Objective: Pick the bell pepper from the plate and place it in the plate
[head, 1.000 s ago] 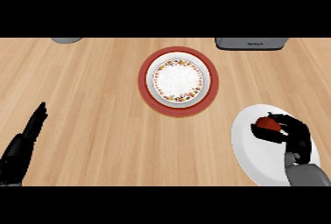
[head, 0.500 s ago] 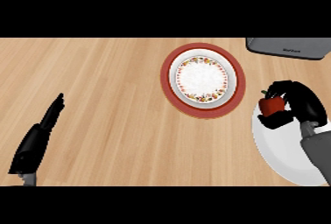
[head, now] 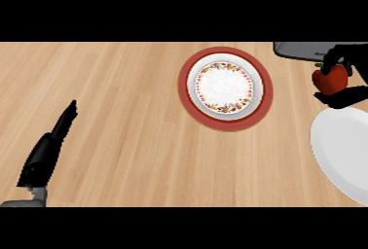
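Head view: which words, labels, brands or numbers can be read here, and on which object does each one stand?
No text can be read.
Grey object at the top edge: any mark on it is too blurred to read.
Patterned plate: only a flowered ring, no letters.
White plate: plain.
Bell pepper: no label.

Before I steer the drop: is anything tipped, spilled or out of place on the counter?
Nothing stands out. The right hand is curled round the bell pepper, clear of the white plate. The patterned plate lies flat with nothing spilled around it. The left hand rests open at the left.
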You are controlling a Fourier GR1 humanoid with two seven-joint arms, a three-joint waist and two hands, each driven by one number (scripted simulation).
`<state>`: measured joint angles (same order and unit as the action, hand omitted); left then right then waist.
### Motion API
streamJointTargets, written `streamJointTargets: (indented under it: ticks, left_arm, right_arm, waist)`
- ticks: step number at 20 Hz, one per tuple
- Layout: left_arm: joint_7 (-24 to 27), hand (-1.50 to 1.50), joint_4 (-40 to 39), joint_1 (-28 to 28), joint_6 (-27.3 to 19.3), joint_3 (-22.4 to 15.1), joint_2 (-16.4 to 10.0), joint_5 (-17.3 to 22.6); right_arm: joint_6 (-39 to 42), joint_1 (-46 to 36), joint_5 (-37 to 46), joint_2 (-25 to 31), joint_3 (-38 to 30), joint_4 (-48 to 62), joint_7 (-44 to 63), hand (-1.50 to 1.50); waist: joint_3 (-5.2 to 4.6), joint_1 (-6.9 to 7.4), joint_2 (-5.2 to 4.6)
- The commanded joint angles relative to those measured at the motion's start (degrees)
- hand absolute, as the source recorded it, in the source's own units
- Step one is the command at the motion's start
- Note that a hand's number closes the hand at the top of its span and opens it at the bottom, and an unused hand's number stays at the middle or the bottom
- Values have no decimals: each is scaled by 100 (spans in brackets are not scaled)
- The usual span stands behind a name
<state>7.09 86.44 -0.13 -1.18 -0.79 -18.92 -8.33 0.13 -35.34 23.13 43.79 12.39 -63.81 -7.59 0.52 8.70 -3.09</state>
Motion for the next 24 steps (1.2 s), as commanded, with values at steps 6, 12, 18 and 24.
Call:
streamJointTargets:
  ticks: [6,12,18,24]
  left_arm:
    - [2,0,-207,-84,-139,52,89,-65]
    - [265,0,-440,74,-166,142,60,-117]
    - [55,0,-294,152,-215,197,83,-159]
    - [46,0,-130,333,-145,270,69,-120]
  right_arm:
    - [757,-1098,-930,39,-636,1163,-3046,150]
    - [1550,-2119,-788,-353,-405,2292,-3970,150]
    - [1492,-2968,-418,-1299,-224,3284,-4040,150]
    - [1730,-3735,-154,-1903,-140,4040,-3596,150]
  waist:
    - [-19,-216,69]
    - [-46,-342,152]
    - [-49,-511,220]
    - [-51,-554,228]
